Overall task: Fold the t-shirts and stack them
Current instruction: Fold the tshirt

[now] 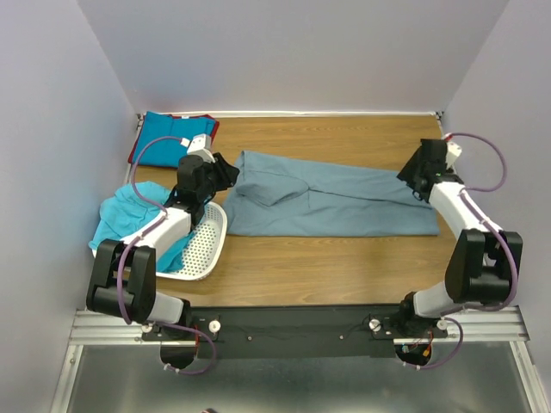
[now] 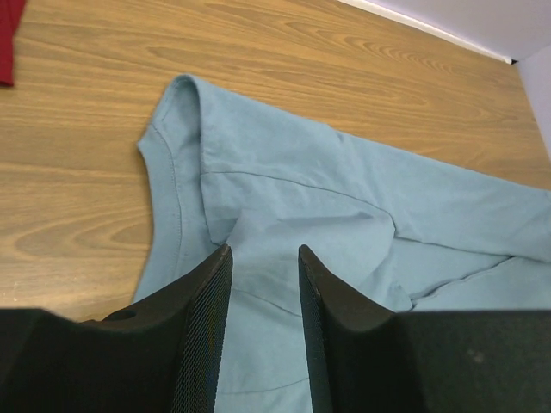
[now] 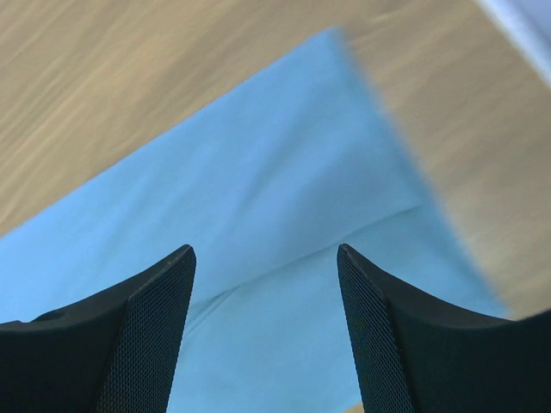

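The grey-blue shirt [image 1: 344, 202] lies spread across the middle of the wooden table [image 1: 344, 267], collar end to the left and hem to the right, with a fold running along its length. The left gripper [image 2: 264, 254] hangs just over the collar end with its jaws a narrow gap apart and nothing clamped between them. The right gripper [image 3: 265, 254] hovers over the hem corner, jaws wide apart and empty, though that view is blurred. At the left a turquoise shirt [image 1: 129, 215] spills out of the white basket [image 1: 207, 249]. A folded blue shirt [image 1: 168, 142] sits in the far left corner, with a red shirt [image 2: 7, 34] showing at its edge.
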Controlling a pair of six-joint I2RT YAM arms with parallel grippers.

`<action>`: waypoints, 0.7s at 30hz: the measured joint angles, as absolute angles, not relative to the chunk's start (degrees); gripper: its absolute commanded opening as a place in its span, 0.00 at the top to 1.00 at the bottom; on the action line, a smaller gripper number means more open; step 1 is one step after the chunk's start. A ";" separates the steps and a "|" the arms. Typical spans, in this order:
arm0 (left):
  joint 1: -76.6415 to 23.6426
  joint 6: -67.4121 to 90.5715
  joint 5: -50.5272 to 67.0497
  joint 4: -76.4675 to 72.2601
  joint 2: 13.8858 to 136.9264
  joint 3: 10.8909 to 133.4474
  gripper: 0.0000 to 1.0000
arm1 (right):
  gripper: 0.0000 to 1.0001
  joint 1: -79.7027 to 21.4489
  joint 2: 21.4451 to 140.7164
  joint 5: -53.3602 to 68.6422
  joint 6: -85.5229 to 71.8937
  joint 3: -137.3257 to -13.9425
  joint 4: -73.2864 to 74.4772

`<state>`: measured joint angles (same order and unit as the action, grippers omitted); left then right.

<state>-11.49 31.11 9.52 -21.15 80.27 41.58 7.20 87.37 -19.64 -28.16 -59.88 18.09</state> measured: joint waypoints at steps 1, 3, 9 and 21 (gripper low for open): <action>-12.23 30.50 8.86 -20.75 80.40 42.02 0.55 | 0.26 5.58 86.21 -18.87 -28.27 -58.87 17.67; -13.89 29.71 8.19 -20.47 80.93 43.05 0.53 | 0.26 0.60 84.79 -16.51 -28.86 -56.60 15.49; -18.90 28.73 7.86 -20.67 84.38 45.65 0.53 | 0.25 -6.15 89.06 -11.09 -30.33 -55.09 11.99; -22.87 28.69 7.88 -20.95 88.79 46.54 0.53 | 0.23 -4.75 97.95 -9.65 -31.73 -54.39 9.91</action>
